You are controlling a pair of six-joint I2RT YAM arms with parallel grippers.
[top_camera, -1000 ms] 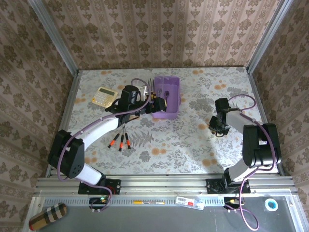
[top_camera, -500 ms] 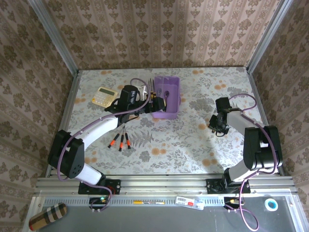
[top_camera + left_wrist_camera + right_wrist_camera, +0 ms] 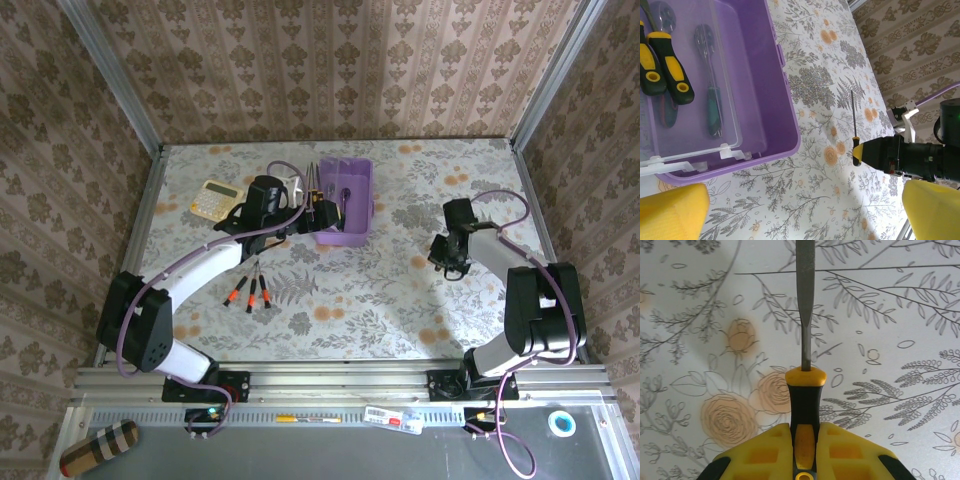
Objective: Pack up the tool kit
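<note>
Right hand (image 3: 805,442): clamped tight on the black-and-yellow handle of a tool (image 3: 805,395). The handle end is tucked between the yellow fingers (image 3: 760,452) and the metal shaft sticks straight out ahead.
Right hand from above (image 3: 447,255): out on the right part of the surface (image 3: 400,300), well apart from the case.
Tool: low over the flower print and pretty much flat along it; honestly can't tell if the tip touches. The left wrist cam catches the tool (image 3: 856,152) too, thin shaft pointing away from the hand.
Left hand (image 3: 316,212): fingers (image 3: 670,212) spread all the way apart with nothing between them, parked just beside the case's left wall.
Case (image 3: 368,200): purple, open, sitting toward the back middle of the surface with its long side running front to back.
Inside the case: two yellow-and-black handles (image 3: 667,75) side by side, with a green-handled spoon (image 3: 712,100) right next to them. There's a clear plastic part (image 3: 730,145) there as well, but I can't tell whether the tools sit on it or under it.
Loose drivers (image 3: 252,290): three little ones with orange-red handles, bunched together on the surface near the left arm, on the near side of the case.
Calculator (image 3: 217,199): yellow, back left, just left of the left hand.
</note>
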